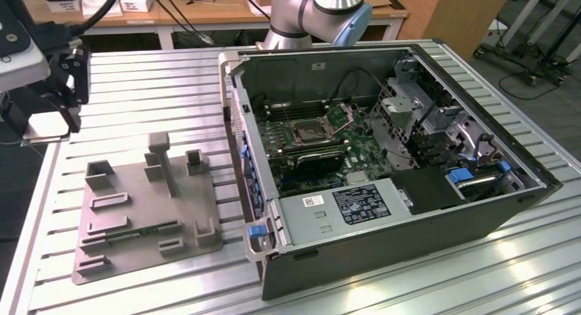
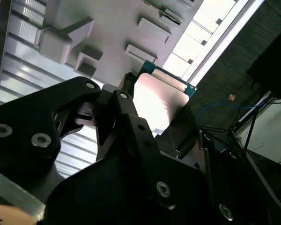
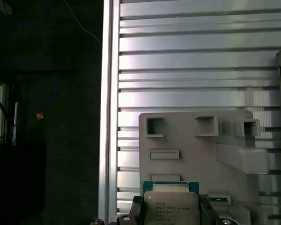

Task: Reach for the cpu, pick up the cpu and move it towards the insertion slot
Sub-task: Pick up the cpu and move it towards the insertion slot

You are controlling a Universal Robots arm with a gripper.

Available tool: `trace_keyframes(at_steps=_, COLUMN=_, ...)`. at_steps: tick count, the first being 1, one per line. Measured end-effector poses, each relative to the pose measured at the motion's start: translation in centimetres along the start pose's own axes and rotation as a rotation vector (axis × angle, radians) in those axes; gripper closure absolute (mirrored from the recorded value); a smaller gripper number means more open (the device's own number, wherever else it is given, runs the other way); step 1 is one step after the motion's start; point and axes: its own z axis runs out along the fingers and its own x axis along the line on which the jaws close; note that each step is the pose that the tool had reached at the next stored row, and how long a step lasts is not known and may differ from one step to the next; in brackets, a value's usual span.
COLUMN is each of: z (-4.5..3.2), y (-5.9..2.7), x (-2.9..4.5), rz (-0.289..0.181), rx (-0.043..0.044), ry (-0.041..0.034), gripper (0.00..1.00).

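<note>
My gripper is shut on the cpu, a flat square chip with a silvery top and a green rim. It hangs above the table's edge at the exterior view's left, beyond the grey tray. In both wrist views black fingers press the chip's opposite edges, and the cpu sits between them above the tray. The insertion slot, a silver-framed socket with its bracket raised, lies on the motherboard inside the open computer case, far to the exterior view's right of the gripper.
The case's raised side wall stands between the tray and the motherboard. The tray has upright posts and holds a green memory stick. The ribbed metal table ends close beside the gripper. The arm's base rises behind the case.
</note>
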Motion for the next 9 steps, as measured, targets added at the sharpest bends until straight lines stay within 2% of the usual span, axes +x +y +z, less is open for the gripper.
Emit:
trace_keyframes(at_steps=7, z=-1.29, y=0.07, x=0.00, rz=0.000, rx=0.0000, ry=0.0005, gripper=0.45)
trace_keyframes(at_steps=9, z=-1.42, y=0.07, x=0.00, rz=0.000, rx=-0.0001, ry=0.0004, gripper=0.45)
